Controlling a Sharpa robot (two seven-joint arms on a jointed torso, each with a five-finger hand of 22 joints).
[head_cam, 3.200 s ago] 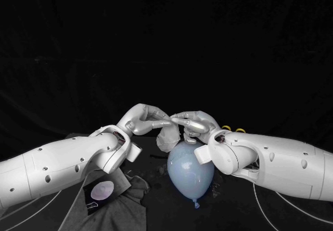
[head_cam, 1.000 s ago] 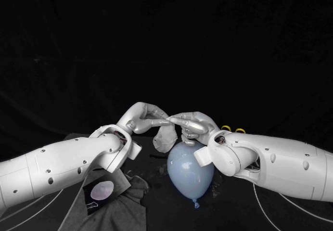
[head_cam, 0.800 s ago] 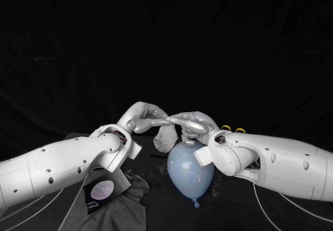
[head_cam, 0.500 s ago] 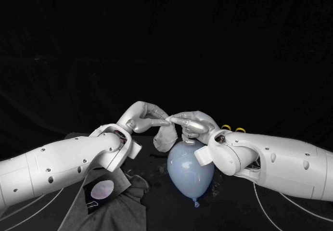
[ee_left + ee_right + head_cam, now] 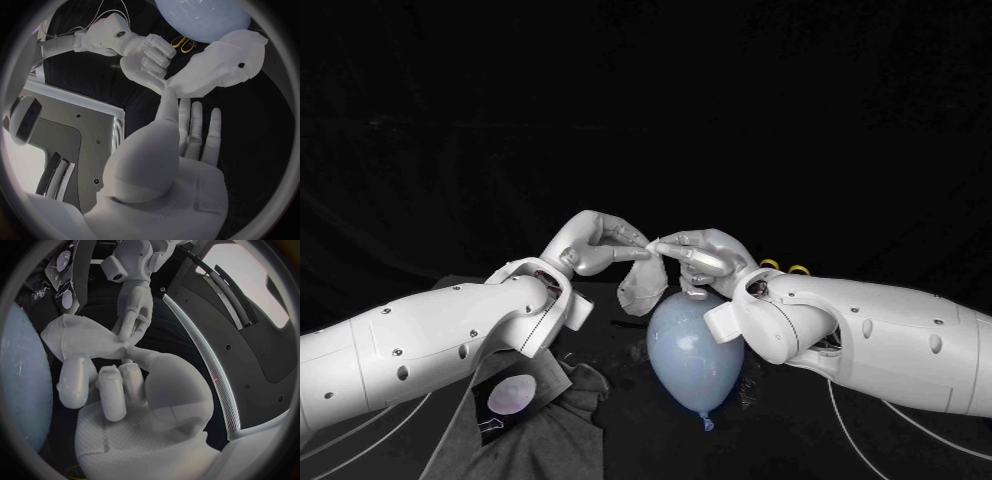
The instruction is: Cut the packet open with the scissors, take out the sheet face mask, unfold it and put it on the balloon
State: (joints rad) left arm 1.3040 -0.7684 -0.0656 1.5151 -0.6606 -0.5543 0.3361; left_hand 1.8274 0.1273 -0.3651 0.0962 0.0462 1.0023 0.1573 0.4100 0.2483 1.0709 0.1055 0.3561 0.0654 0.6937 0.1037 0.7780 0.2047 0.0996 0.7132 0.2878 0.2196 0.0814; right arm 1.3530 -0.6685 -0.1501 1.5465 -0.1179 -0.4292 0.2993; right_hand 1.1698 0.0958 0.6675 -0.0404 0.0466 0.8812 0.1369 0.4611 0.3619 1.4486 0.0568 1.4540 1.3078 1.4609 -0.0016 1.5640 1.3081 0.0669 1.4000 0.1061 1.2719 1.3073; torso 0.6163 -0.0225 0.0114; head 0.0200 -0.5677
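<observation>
The left hand's fingers (image 5: 167,102) and the right hand's fingers (image 5: 139,356) meet tip to tip, and both pinch the top edge of the sheet face mask (image 5: 642,288). In the left wrist view, the left hand's remaining fingers stand straight and slightly spread. In the right wrist view, the right hand's remaining fingers are curled in against the mask.

The left hand (image 5: 600,246) and the right hand (image 5: 700,254) are raised above the table (image 5: 776,440). The mask hangs crumpled below the pinch, only partly unfolded. Its lower end reaches the far end of the balloon (image 5: 695,352); whether the two touch cannot be determined.

The balloon lies near the centre, knot toward the near side. The scissors (image 5: 785,268) lie just right of the right hand. The packet (image 5: 511,397) lies near left on a grey cloth (image 5: 538,435).
</observation>
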